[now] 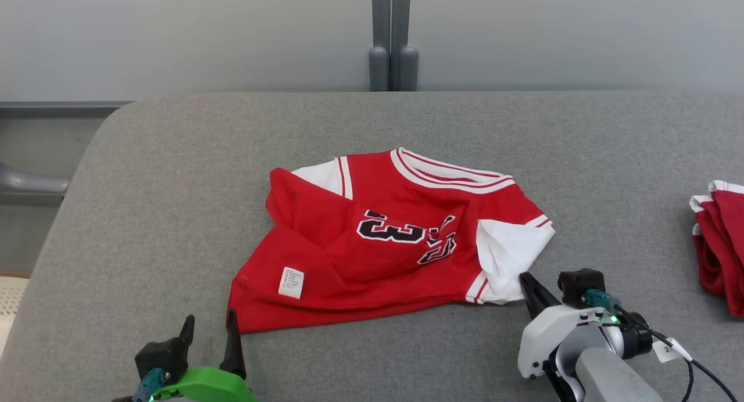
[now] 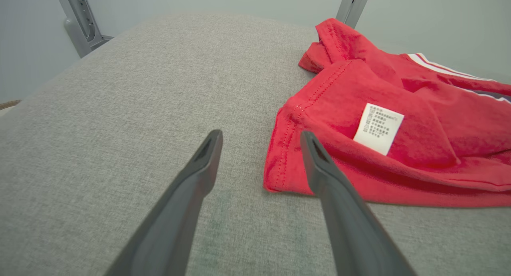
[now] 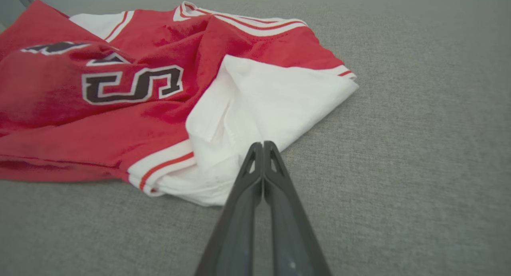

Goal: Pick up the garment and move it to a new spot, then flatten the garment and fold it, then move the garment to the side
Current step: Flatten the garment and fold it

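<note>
Left gripper (image 1: 210, 315) low at lower left, its 2 dark fingers spread wide, and right gripper (image 3: 262, 144) at lower right, fingers pressed together, pale wrist behind.

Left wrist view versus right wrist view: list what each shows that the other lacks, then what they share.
Left wrist: the open left claw at the hem corner, and the white care label. Right wrist: the shut right claw at the edge of the white sleeve. Shared: the red garment on the grey table.

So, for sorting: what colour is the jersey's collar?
The collar is white with red stripes, clearest in the head view.
</note>
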Available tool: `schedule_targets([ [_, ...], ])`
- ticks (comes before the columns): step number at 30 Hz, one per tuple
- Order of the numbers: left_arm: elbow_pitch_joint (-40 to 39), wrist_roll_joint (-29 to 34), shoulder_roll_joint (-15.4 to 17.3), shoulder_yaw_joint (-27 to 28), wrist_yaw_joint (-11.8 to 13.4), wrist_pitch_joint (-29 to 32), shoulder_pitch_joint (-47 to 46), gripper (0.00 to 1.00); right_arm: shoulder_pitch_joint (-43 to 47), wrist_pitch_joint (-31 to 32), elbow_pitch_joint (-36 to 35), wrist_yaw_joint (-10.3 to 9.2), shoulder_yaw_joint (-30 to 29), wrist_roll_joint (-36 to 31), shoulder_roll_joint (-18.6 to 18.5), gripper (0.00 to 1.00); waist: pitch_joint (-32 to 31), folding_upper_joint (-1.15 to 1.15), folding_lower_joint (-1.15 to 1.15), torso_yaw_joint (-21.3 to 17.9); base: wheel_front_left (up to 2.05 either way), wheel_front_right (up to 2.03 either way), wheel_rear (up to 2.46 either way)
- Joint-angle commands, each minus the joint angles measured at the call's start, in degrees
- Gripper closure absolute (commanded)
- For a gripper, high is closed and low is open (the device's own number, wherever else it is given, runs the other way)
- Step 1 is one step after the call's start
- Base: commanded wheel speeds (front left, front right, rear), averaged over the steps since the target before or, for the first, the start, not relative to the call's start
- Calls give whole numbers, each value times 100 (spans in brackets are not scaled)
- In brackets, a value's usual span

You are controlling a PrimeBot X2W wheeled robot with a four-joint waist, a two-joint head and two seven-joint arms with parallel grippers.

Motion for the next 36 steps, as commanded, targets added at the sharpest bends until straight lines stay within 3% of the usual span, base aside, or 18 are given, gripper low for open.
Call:
schedule_targets([
  [1,-8,-16,7,-6,9,1,67,0,40,-17,-34,-5,-114,-47,-10,100,-24,0,0,-88,0,0,0],
  [6,-30,-72,8,-57,25,1,78,0,202,-17,-31,-6,-968,-182,-13,100,-65,0,0,-217,0,0,0],
  [7,-32,-73,8,-77,29,1,89,0,244,-17,-39,-6,-1223,-134,-16,89,-76,0,0,-248,0,0,0],
  [8,-24,-96,9,-88,19,1,102,0,287,-17,-63,-6,-1442,-119,-20,51,-84,0,0,-274,0,0,0],
  [9,-2,-102,9,-111,22,1,126,0,338,-17,-122,-6,-1736,-203,-23,0,-97,0,0,-316,0,0,0],
  [13,-9,-138,11,-136,89,0,146,0,530,-17,-479,-5,-2787,-465,-12,0,-136,0,0,-422,0,0,0],
  [15,-10,-140,11,-136,99,1,161,0,535,-17,-713,-2,-2894,-531,7,0,-155,0,0,-462,0,0,0],
  [26,-269,52,12,-82,105,1,234,0,896,-17,-2846,-3,-1341,-796,-17,0,-262,0,0,-534,0,0,0],
  [36,-119,-85,12,-452,71,1,433,0,1469,-17,-2785,-3,-920,-931,-14,0,-392,0,0,-517,0,0,0],
])
